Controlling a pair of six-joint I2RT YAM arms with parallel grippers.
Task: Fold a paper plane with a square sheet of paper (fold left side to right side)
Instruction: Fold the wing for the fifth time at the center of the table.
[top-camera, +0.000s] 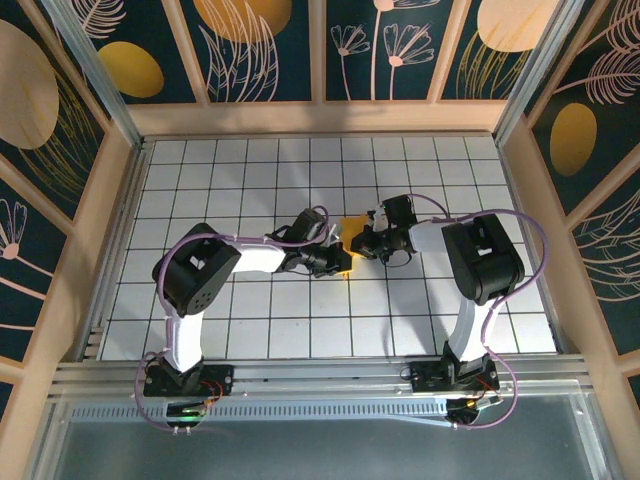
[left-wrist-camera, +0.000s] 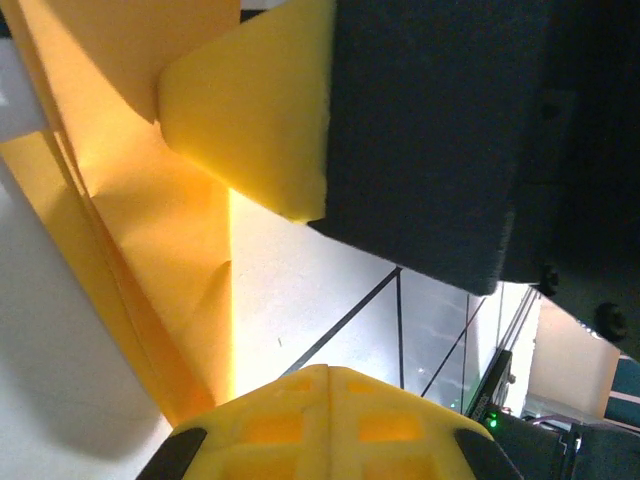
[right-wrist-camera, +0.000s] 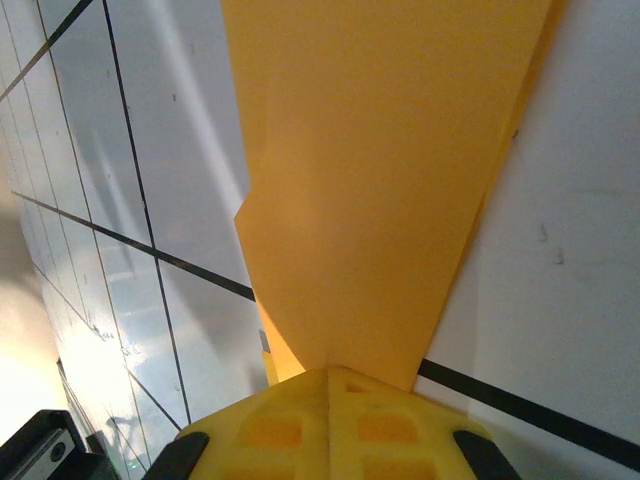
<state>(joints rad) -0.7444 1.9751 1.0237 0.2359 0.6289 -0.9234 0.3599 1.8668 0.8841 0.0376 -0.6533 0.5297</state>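
Mid-desk, both arms meet over the paper (top-camera: 350, 228), an orange-yellow piece already creased into a narrow, layered shape, no plain square. It lies between the two wrists near the middle of the grid.

Right pincer (right-wrist-camera: 330, 420): fingers fully closed, the paper coming straight out from between the tips in a tapering sheet. A firm pinch, by the look of it.

Left pincer (left-wrist-camera: 325, 415): fingers closed too. Folded layers run down to its left tip; whether an edge is actually nipped there, cannot tell.

Step in hand, as I read it: a late fold, one side being carried over to the other, or a crease being set. The plane's dart shape is not finished. The next move needs the edges lined up before pressing, one pincer anchoring while the other sweeps across. Thin paper; a skewed pull could tear or buckle it.

Desk (top-camera: 250, 170): white, black grid lines, glossy with glare. Pale wooden rim; dark-blue walls (top-camera: 250, 50) with orange ovals and leaf drawings.
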